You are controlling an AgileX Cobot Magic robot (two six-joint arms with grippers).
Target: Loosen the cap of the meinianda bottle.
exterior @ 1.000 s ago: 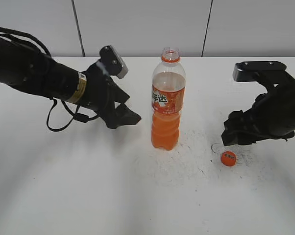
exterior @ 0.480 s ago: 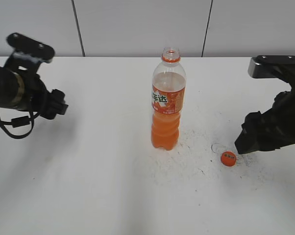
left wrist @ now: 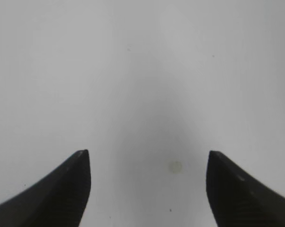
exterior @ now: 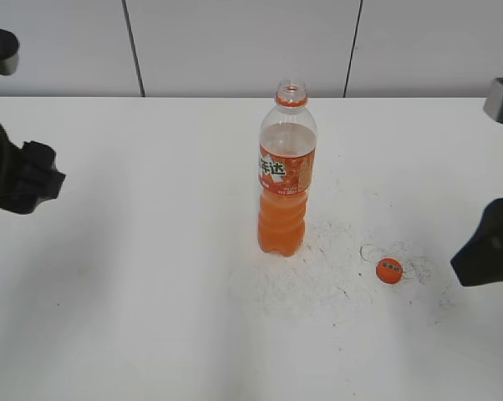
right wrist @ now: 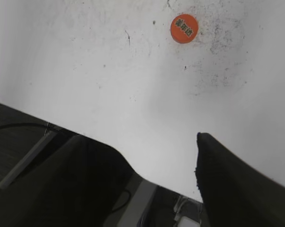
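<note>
So the white counter (exterior: 134,317) is scuffed with dark speckles lower right of centre, grey wall panels behind it. The tall clear plastic bottle of orange drink (exterior: 286,171) stands upright mid-frame, mouth open, orange label with dark Chinese characters. The small round orange cap (exterior: 389,270) lies on the scuffs to its lower right, tiny unreadable print on top. Left gripper (left wrist: 147,158) and right gripper (right wrist: 156,146) both have fingers apart, holding nothing, at the frame edges.
</note>
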